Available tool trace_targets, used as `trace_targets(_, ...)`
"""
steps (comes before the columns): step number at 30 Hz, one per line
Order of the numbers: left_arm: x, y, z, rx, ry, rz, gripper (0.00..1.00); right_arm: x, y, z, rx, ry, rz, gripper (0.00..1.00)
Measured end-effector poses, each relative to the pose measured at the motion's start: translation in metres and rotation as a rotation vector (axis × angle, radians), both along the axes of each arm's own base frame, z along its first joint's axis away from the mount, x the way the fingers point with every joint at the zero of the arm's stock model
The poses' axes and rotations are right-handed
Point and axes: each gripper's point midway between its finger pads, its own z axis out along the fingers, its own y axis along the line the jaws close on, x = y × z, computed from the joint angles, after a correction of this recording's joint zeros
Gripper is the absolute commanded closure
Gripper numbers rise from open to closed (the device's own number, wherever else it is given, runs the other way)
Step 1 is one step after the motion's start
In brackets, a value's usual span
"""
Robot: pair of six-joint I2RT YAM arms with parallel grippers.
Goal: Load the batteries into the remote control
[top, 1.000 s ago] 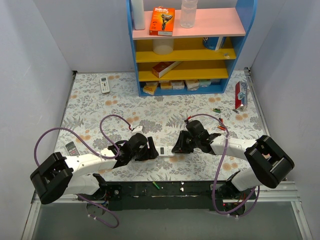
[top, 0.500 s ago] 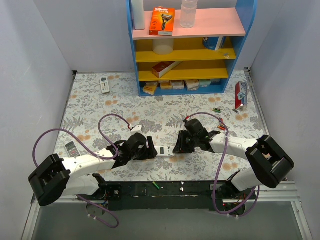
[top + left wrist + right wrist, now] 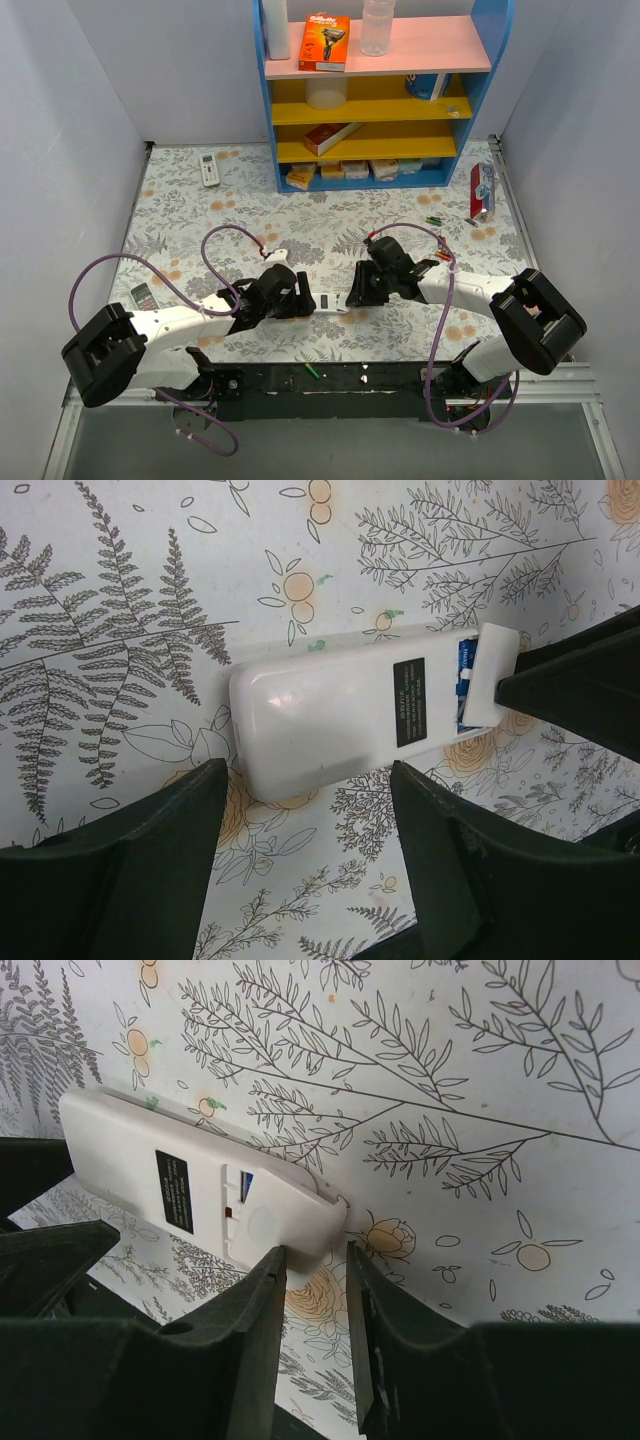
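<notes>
Plastic this light and slick likely skates, so with the remote control (image 3: 330,715) back-up on the bench (image 3: 120,580) between your open left hand (image 3: 308,775) and open right hand (image 3: 315,1260), pinch its long edges.

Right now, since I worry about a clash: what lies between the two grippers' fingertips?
The remote control, lying back up, fills the stretch from the left gripper to the right gripper. The top view shows it best.
</notes>
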Motion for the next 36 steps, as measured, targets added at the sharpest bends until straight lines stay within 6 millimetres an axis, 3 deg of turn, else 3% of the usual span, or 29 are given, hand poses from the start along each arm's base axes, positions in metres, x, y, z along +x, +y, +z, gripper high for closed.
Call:
trace_targets(23, 0.0046, -0.0027, -0.0088, 0.03, -0.003, -0.011, 0.35, 0.0034, 0.0034, 0.0012, -0.044, -0.018, 0.042, 0.53)
trace_targets(36, 0.0053, -0.0023, -0.0091, 0.035, -0.008, -0.013, 0.36, 0.004, 0.0025, 0.0023, -0.07, -0.025, 0.057, 0.52)
